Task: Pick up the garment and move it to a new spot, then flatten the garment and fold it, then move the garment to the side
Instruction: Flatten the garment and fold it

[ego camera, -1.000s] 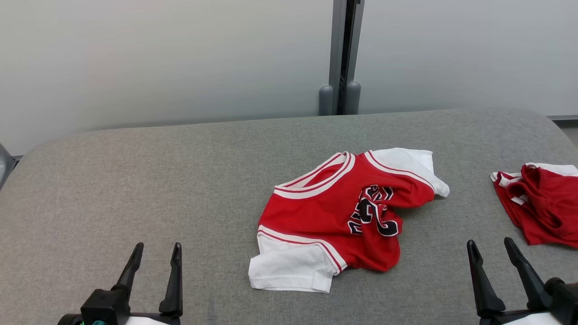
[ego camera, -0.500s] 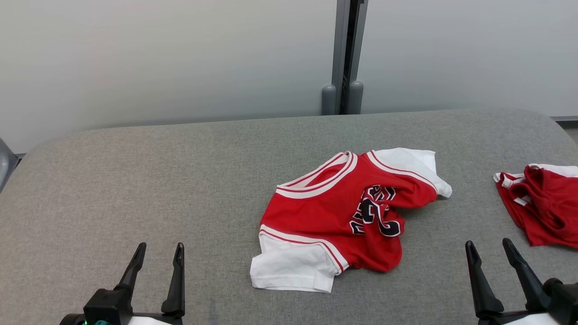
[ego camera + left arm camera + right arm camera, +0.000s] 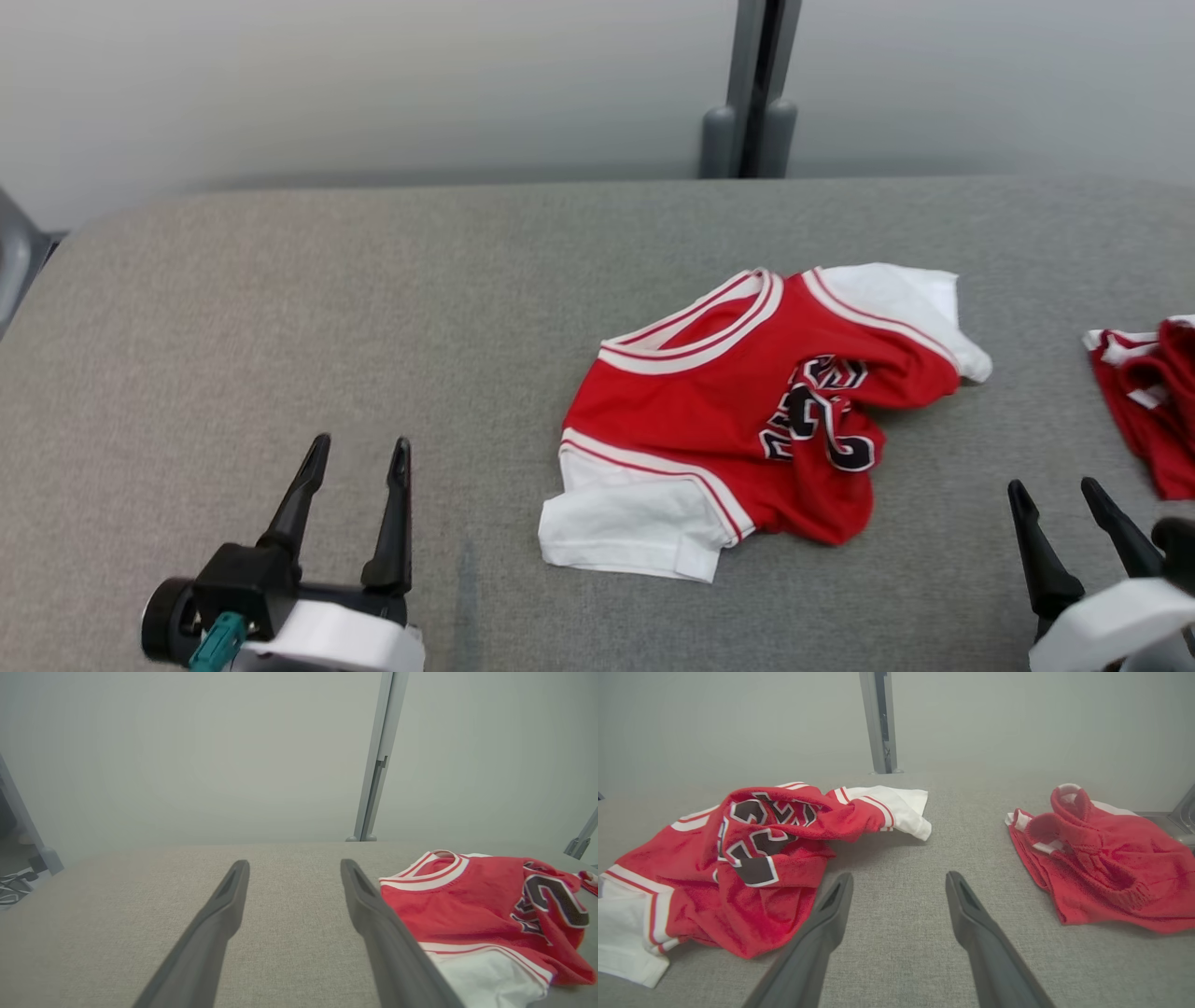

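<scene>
The left gripper (image 3: 362, 441) and right gripper (image 3: 1053, 485) are held spread and empty. The crumpled garment (image 3: 738, 420) is seen between them, touched by neither.

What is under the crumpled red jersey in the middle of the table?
The grey fabric tabletop shows all around the jersey, which lies on it. Anything beneath its bunched folds is covered and cannot be seen.

A lab-like test room: grey fabric-topped table (image 3: 280, 280) before frosted partition panels (image 3: 373, 84) and a metal post (image 3: 747, 75).
</scene>
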Controlling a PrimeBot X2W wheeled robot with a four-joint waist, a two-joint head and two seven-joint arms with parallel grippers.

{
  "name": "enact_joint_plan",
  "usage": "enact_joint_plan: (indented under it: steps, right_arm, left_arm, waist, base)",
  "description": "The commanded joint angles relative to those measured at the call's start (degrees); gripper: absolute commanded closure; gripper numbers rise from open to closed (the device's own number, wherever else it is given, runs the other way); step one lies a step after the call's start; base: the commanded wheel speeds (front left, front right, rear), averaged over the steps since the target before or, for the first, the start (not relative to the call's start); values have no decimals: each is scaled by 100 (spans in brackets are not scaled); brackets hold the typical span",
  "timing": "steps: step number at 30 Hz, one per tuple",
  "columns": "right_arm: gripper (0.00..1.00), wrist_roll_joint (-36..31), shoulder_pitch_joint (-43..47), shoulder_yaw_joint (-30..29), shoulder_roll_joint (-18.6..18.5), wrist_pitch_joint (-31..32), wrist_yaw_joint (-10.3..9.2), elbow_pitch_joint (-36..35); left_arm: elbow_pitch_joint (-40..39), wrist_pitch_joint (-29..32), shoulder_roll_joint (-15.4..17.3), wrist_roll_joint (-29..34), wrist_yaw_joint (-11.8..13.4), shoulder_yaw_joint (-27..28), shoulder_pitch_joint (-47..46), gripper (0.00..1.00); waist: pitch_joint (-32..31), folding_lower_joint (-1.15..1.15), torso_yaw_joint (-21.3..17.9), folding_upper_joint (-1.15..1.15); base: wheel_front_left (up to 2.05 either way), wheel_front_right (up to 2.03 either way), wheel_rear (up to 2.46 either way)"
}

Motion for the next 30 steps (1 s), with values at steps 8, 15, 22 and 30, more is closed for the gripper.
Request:
enact_joint_plan:
  steps: [8, 15, 22, 30]
  right_arm:
    - [0, 385, -1145, 757, -452, -85, 1, 1229]
    - [0, 747, -1708, 1705, -617, -166, 1, 1922]
    - [100, 1162, -1839, 2428, -666, -17, 15, 2195]
    - [100, 1210, -1694, 1819, -856, -350, 0, 1508]
  left_arm:
    - [240, -217, -156, 61, -120, -141, -615, 0]
    - [431, -331, -216, 57, -137, -160, -873, 0]
    - [543, -390, -236, 43, -134, -149, -962, 0]
    - [600, -429, -245, 42, -107, -168, -890, 0]
  waist:
    - [837, 0, 504, 0]
    - [1052, 0, 591, 0]
    - [1069, 0, 533, 0]
    - [903, 0, 423, 0]
  base:
    - [0, 0, 0]
    - [0, 0, 0]
    - [0, 0, 0]
    - [0, 0, 0]
